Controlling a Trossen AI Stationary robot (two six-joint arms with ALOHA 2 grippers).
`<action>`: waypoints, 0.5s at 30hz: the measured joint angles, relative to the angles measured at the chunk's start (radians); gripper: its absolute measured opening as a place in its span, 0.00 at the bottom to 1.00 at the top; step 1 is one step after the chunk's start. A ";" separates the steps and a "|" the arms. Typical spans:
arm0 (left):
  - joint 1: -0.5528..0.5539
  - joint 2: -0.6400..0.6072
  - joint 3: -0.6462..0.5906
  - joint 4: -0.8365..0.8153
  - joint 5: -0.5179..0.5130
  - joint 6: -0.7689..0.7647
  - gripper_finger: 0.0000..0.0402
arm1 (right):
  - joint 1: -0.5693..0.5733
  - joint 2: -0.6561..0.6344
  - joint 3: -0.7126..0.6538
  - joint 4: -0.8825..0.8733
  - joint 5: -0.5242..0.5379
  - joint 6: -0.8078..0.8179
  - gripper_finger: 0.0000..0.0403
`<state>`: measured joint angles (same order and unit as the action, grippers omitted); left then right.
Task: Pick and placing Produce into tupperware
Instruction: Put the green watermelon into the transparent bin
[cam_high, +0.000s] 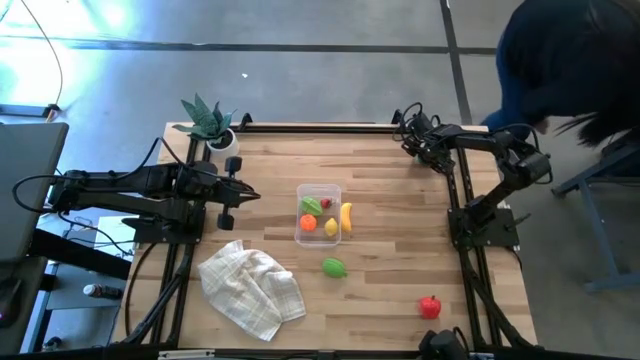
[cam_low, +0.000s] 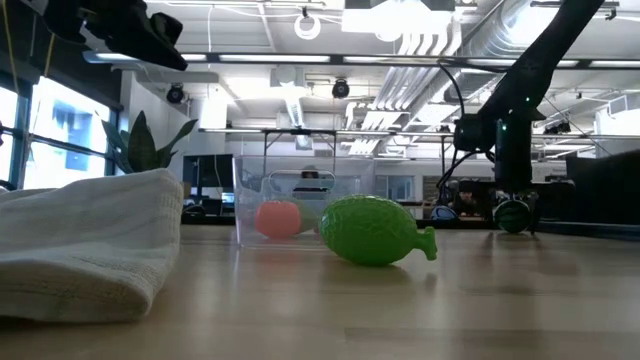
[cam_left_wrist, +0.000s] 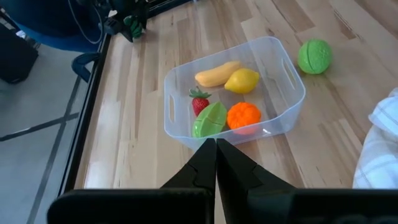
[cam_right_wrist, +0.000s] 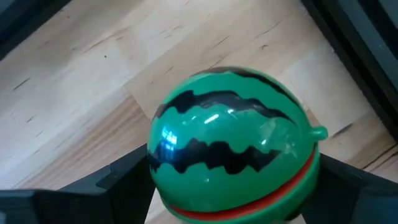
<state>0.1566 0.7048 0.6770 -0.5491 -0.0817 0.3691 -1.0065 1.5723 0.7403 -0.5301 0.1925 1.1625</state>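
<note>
The clear tupperware (cam_high: 318, 195) stands mid-table and holds an orange (cam_left_wrist: 242, 116), a lemon (cam_left_wrist: 242, 80), a strawberry (cam_left_wrist: 199, 102) and a green piece (cam_left_wrist: 209, 120). A yellow banana (cam_high: 346, 217) lies at its right wall, inside. A green lime-like fruit (cam_high: 334, 267) lies on the table nearer me, and a red fruit (cam_high: 429, 306) sits near the near right corner. My left gripper (cam_left_wrist: 216, 152) is shut and hovers to the left of the tub. My right gripper (cam_high: 408, 130) is at the far edge, shut on a toy watermelon (cam_right_wrist: 233, 155). My right gripper holds the striped watermelon at its two sides (cam_right_wrist: 155, 168), pinched between the two fingers (cam_right_wrist: 118, 180). The fruit fills the gap between them. It sits low over the wood by the far edge; whether it rests on the table I cannot tell.
A crumpled checked cloth (cam_high: 250, 288) lies near the near left corner. A potted spiky plant (cam_high: 210, 122) stands at the far left corner. Black frame rails run along both table sides. A person in dark clothes (cam_high: 570, 60) is beyond the far right corner.
</note>
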 joint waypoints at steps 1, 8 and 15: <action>0.000 0.000 0.000 0.000 -0.006 0.000 0.01 | 0.000 0.000 0.000 0.000 0.000 0.000 0.78; 0.000 0.000 0.000 0.000 -0.017 0.000 0.01 | 0.000 0.002 0.000 0.003 0.029 0.074 0.77; 0.000 0.000 0.000 0.000 -0.032 0.000 0.01 | 0.002 0.003 -0.001 0.001 0.056 0.095 0.77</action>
<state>0.1570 0.7048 0.6773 -0.5488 -0.1135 0.3691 -1.0050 1.5753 0.7391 -0.5291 0.2481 1.2575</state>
